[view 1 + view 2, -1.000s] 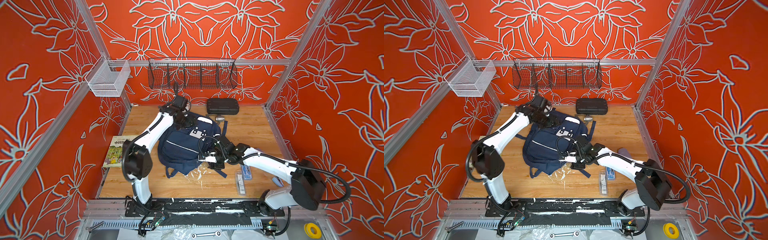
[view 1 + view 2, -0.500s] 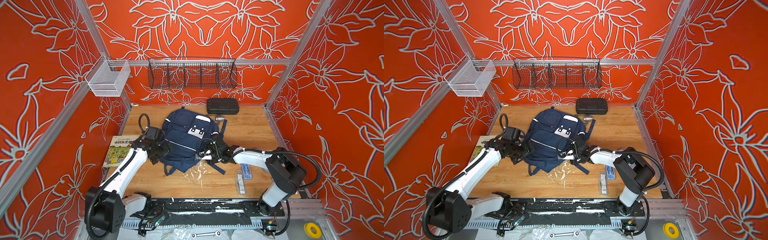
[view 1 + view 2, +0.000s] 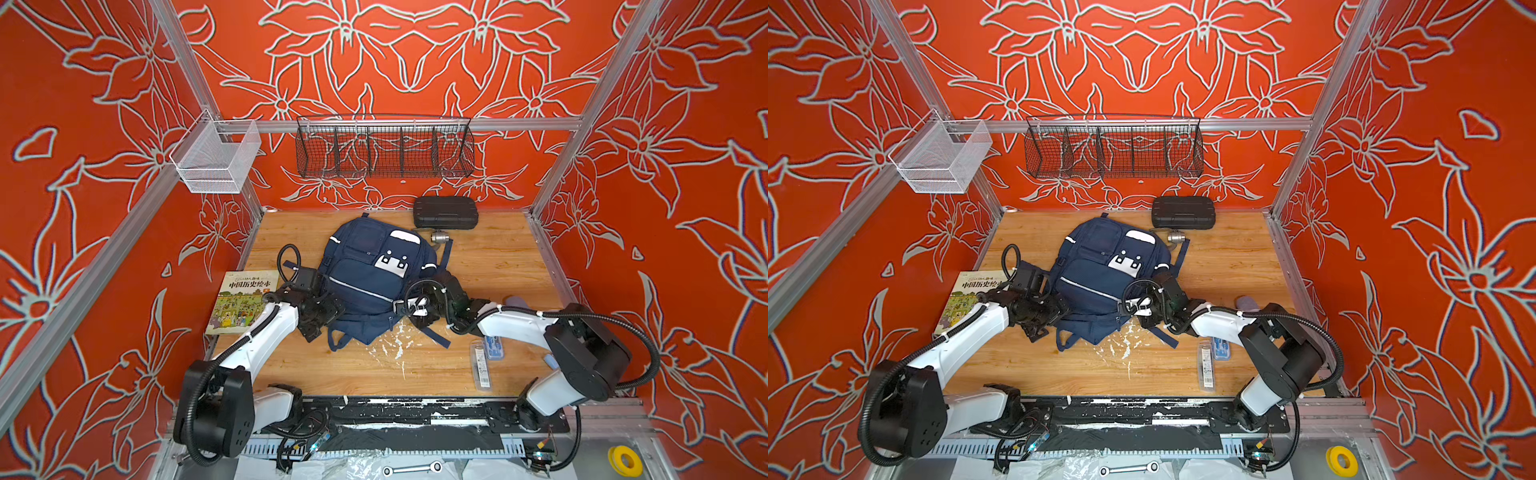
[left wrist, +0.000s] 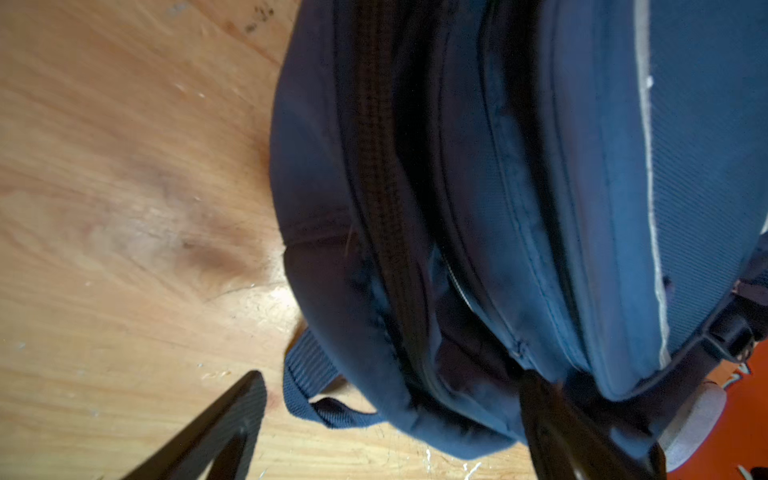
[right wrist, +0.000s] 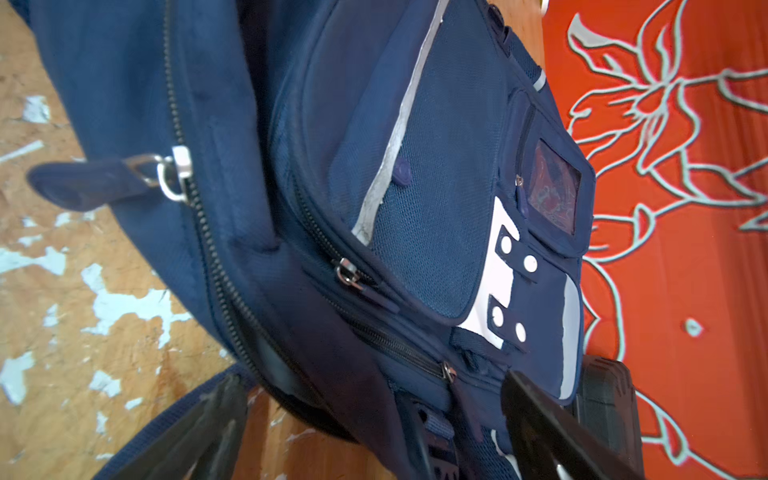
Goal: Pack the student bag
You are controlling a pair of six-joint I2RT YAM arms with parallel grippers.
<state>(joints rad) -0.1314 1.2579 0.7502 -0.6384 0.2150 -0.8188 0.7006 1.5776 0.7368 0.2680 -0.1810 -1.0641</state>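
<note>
The student bag [image 3: 368, 276], a navy backpack with pale stripes and a white patch, lies face up mid-table in both top views [image 3: 1100, 274]. My left gripper [image 3: 322, 318] sits low at its near-left corner. In the left wrist view the left gripper [image 4: 390, 415] is open, the bag's corner and a strap loop [image 4: 307, 386] lying between the wide fingers [image 4: 232, 419]. My right gripper [image 3: 411, 305] is at the bag's near-right side. In the right wrist view the right gripper [image 5: 370, 411] is open, with the bag's side pocket and zip pull [image 5: 347, 276] between its fingers [image 5: 540, 415].
A picture book [image 3: 245, 301] lies left of the bag. A black hard case [image 3: 445, 212] and a small metal piece [image 3: 439, 238] sit behind it. A clear pen box [image 3: 481, 365] lies near the right arm. A black wire basket [image 3: 384, 151] and a white basket [image 3: 216, 160] hang on the walls.
My left arm pulled back from the bag's far top to its near-left corner. My right gripper stayed at the bag's near-right side and opened wider. The bag settled flatter.
</note>
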